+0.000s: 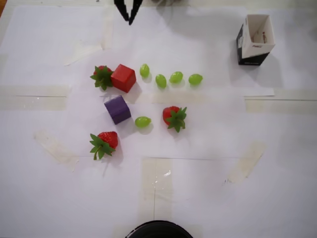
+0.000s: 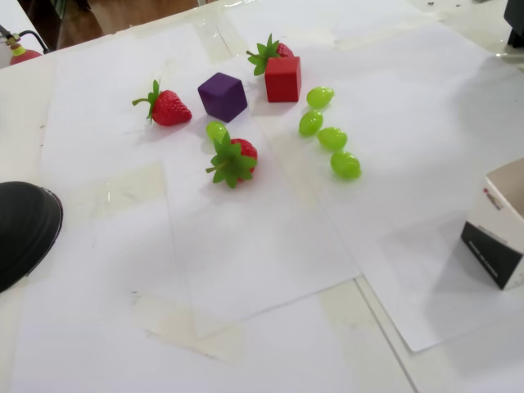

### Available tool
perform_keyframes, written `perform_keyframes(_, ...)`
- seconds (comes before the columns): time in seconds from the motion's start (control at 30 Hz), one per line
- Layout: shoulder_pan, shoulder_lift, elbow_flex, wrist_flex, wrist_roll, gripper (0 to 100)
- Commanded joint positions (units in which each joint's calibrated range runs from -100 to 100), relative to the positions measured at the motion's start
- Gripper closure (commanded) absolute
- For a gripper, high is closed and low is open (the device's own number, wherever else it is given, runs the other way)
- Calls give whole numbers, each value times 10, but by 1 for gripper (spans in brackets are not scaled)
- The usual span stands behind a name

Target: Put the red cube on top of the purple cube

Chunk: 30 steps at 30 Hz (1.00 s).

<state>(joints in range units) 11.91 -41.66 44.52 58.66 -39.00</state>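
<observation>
We count three strawberries, five green grapes, one red cube and one purple cube just below it in the overhead view, apart. The gripper peeks in at the top edge, tips seemingly nearly together; we cannot tell for sure.
</observation>
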Motion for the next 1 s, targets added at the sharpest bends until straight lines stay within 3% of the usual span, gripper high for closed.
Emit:
perform_keyframes(0.0,7,94,-186,77,9,100)
perform_keyframes(0.5,-21,343,-519,284,-18,100)
perform_keyframes(0.97,-56,436,-542,261,-42,100)
